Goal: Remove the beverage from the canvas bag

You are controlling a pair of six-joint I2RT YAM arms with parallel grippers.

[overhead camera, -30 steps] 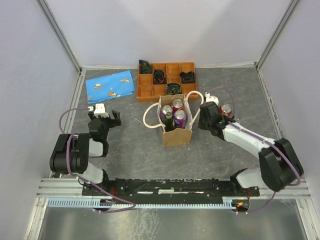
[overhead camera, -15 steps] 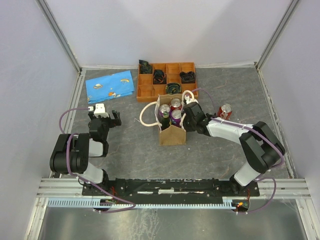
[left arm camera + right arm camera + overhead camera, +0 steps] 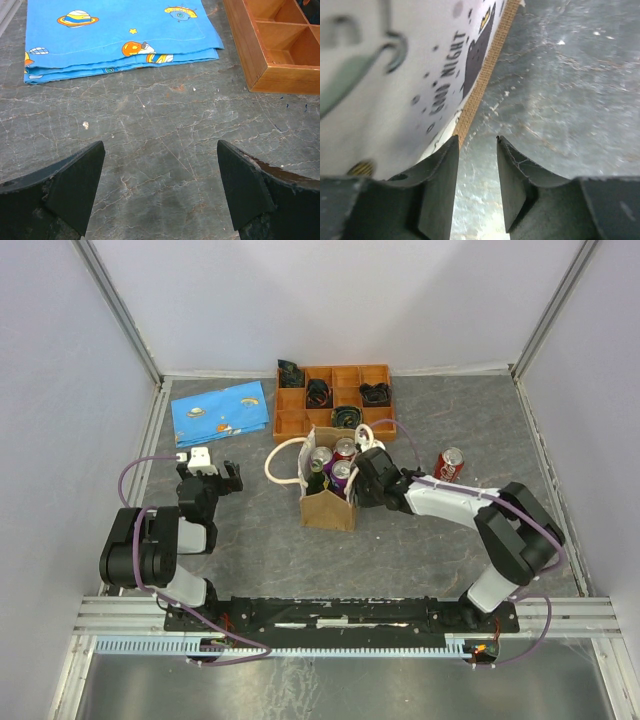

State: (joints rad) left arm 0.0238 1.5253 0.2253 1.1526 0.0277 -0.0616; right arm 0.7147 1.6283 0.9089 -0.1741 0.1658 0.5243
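Grey marbled tabletop (image 3: 260, 540): tan boxy canvas bag (image 3: 328, 510) stands mid-table, cans upright inside. Right gripper (image 3: 477, 145) sits just beside its printed wall, jaws narrowly apart and empty; left gripper (image 3: 160, 150) is wide, idle. Bag is soft and likely tippy. Purple drink can (image 3: 340, 472) looks rigid and slick, so pinch across its upper sides.

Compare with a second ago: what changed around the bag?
The right gripper swung left from the red can to the canvas bag, which slid left; its fingers now stand slightly apart. Red can, left gripper, tray and cloth stayed put.
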